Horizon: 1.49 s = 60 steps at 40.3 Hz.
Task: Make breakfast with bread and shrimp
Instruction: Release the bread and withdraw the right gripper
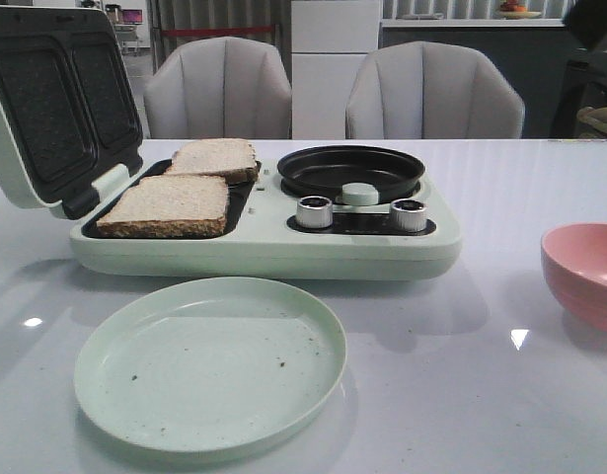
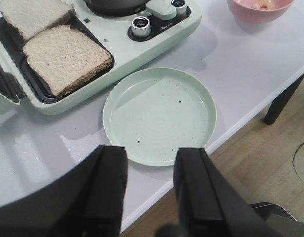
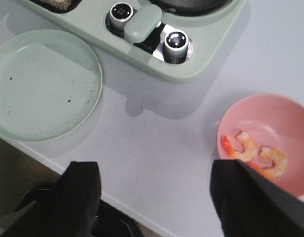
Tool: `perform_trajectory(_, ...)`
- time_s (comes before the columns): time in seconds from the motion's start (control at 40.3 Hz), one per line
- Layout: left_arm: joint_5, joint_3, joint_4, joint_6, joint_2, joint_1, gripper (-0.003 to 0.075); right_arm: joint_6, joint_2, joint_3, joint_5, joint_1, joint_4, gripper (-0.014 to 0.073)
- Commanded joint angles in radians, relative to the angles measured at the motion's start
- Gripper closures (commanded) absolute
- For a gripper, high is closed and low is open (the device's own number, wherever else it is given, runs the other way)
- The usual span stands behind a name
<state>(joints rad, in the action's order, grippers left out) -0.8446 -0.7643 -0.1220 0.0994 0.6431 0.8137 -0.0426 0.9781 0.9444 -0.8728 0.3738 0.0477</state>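
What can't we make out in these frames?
- Shrimp: front view hides them behind the pink bowl wall; the right gripper finger covers part.
- Pan interior: cut off in both wrist views.
- Left gripper: absent from front view.

both end effectors hang open, the left [image 2: 151,190] partway, the right [image 3: 156,197] wide.

Glossy white table [image 1: 500,395]; smooth speckled matt green plate [image 1: 209,365]; rough, porous bread [image 1: 170,204]; shiny metal knobs [image 1: 314,211]; dark matt pan [image 1: 350,170].
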Motion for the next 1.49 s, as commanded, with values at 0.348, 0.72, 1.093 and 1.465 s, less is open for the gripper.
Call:
perform_trajectory(0.348, 0.074, -0.025, -0.011, 0.003, -0.002, 0.007, 0.0412, 0.021, -0.311, -0.181, 0.022, -0.007, -0.036, 0.0024)
perform_trajectory(0.72, -0.129, -0.085, -0.127, 0.003, 0.179, 0.007, 0.0412, 0.021, -0.317, -0.181, 0.019, -0.007, -0.038, 0.0024)
perform_trajectory(1.093, -0.175, -0.209, -0.211, 0.017, 0.455, -0.279, 0.0412, 0.021, -0.317, -0.181, 0.02, -0.007, -0.038, 0.0024)
perform_trajectory(1.465, -0.004, -0.309, 0.158, -0.252, 0.608, -0.831, 0.0412, 0.021, -0.317, -0.181, 0.02, -0.007, -0.038, 0.0024)
